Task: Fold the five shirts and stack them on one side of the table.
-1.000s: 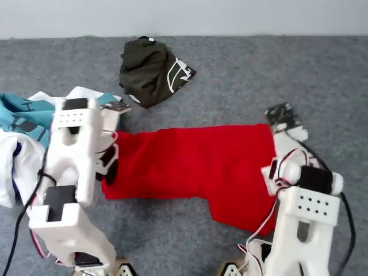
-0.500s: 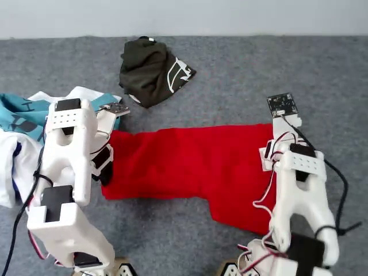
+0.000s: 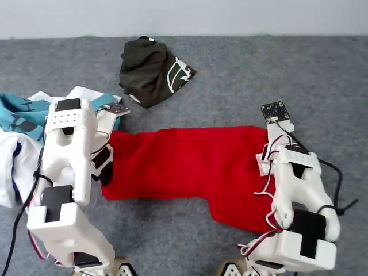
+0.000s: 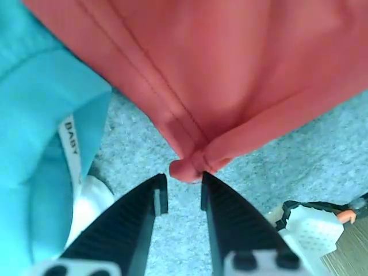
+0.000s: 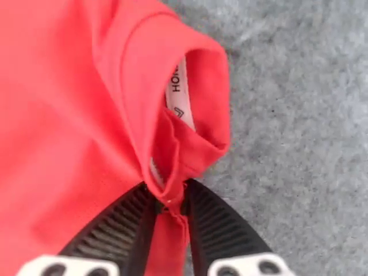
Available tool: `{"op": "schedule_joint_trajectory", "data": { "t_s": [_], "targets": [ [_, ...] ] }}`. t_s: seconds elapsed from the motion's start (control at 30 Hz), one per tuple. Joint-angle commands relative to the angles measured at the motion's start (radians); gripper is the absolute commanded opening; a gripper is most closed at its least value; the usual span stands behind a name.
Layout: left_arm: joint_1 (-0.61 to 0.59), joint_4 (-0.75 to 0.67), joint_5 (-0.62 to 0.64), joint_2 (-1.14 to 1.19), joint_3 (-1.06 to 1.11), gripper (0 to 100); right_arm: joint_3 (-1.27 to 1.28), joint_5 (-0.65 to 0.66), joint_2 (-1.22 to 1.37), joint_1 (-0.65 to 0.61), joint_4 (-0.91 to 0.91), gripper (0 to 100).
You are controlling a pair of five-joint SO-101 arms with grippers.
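Grey felt-like table (image 3: 241,75) under a pale wall (image 3: 184,17); I see a white printed label (image 5: 177,92) in the collar of the plain red shirt (image 3: 190,164), spread across the middle between the arms. My right gripper (image 5: 168,201) is clamped on fabric by that collar; the left gripper (image 4: 178,192) stands slightly parted at a bunched corner.

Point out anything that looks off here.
The red shirt lies uneven, one flap jutting out at the near side. The dark shirt sits crumpled farther back, and the teal shirt and white shirt are heaped unfolded.
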Motion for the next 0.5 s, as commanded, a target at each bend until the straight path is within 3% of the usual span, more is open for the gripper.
{"op": "schedule_joint_trajectory", "data": {
  "t_s": [0.0, 0.23, 0.47],
  "targets": [
    [-0.008, 0.028, -0.009, -0.058, -0.025, 10, -0.041, 0.015, 0.005, 0.013, 0.015, 1.0],
    [-0.014, 0.028, -0.009, -0.058, -0.024, 10, -0.293, 0.084, 0.012, 0.143, 0.209, 1.0],
    [-0.011, 0.028, -0.009, -0.058, -0.024, 10, -0.348, 0.160, 0.018, 0.225, 0.234, 1.0]
  ]
}}
